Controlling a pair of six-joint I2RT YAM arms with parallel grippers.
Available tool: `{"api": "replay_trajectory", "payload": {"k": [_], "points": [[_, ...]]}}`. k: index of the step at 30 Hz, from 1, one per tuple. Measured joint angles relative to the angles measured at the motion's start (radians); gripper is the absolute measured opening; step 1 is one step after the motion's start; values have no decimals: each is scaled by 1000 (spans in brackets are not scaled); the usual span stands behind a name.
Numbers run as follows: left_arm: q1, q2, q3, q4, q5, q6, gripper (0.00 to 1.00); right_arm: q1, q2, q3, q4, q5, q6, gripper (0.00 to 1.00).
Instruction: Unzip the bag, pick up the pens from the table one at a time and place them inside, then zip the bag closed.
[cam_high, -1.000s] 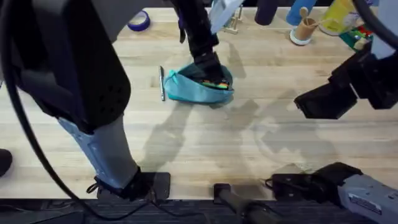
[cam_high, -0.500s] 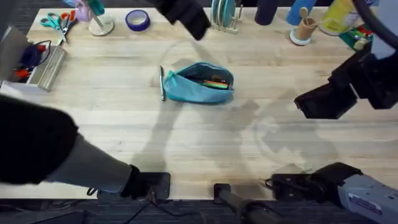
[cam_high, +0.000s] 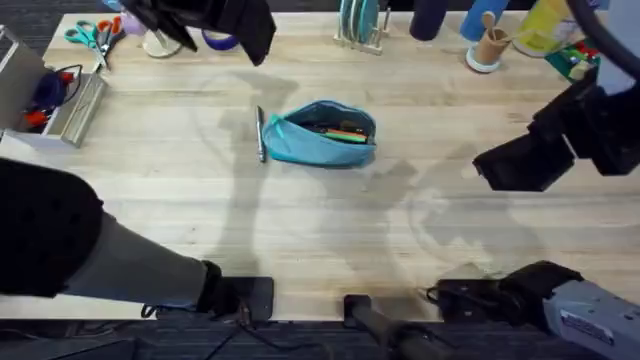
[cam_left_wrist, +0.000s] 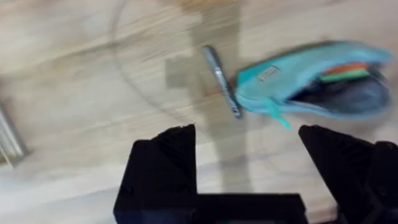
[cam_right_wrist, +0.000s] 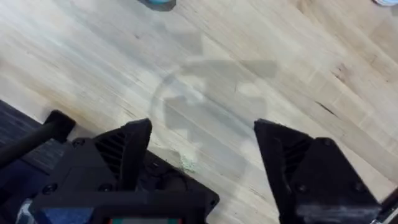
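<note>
Bag (cam_high: 322, 133) unzipped on table (cam_high: 300, 220), orange and green pens (cam_high: 345, 133) half-hidden inside, grey pen (cam_high: 261, 133) beside it; left gripper (cam_left_wrist: 249, 155) and right gripper (cam_right_wrist: 202, 155) both wide, empty.

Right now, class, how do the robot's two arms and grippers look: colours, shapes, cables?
The left gripper has two blocky, matte black fingers on a black crossbar. The right gripper is likewise black, its fingers broad and angular. From overhead, the left arm has a pale grey link joined to black housings, and the right arm's base is grey with black cabling.
</note>
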Motion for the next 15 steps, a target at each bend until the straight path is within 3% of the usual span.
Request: {"api": "replay_trajectory", "payload": {"k": [5,15], "points": [[4,0,-160,143,-78,-137,995,0,0,0,0,0,0,998],[11,0,-479,434,-72,-345,993,0,0,0,0,0,0,998]]}}
